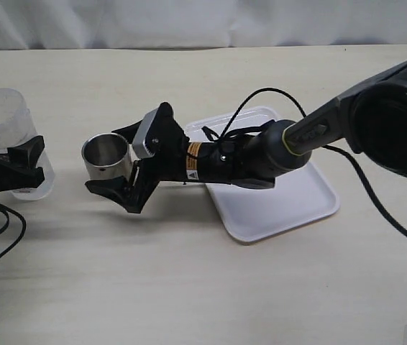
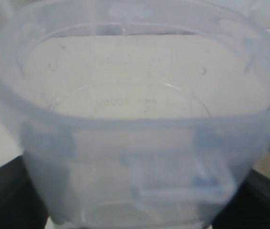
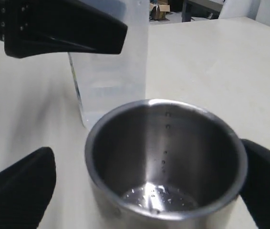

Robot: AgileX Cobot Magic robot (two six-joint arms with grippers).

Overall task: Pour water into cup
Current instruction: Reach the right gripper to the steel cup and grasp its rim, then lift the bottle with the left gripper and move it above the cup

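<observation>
**Cup between my open right fingers, container clasped in my left**

My right gripper point(image 1: 111, 162) is spread wide and lies low over the table point(image 1: 189, 295), reaching across the middle toward the left. The cup point(image 1: 106, 169) stands upright between its two black fingers. In the exterior view one finger passes on the far side of the cup and the other on the near side. In the right wrist view one finger point(image 3: 23, 186) stands clearly apart from the steel wall. The other finger point(image 3: 268, 181) sits just beside the wall, and I cannot tell whether it touches. The cup's mouth is open upward. A few small drops point(image 3: 154, 195) glint on its floor and up its inner wall.

My left gripper point(image 1: 22, 167) is at the far left edge of the exterior view, and its fingers are closed against the sides of the clear plastic container point(image 1: 2, 118). The container stands upright, near the cup but apart from it, with bare table between them. In the left wrist view the container fills almost everything, seen blurred from above its rim. The blur keeps me from making out the water inside it or its level.

Behind my right wrist a white tray point(image 1: 311, 205) lies on the table, partly under the arm. A black cable point(image 1: 387, 215) loops from the arm across the tray and off to the right.
</observation>
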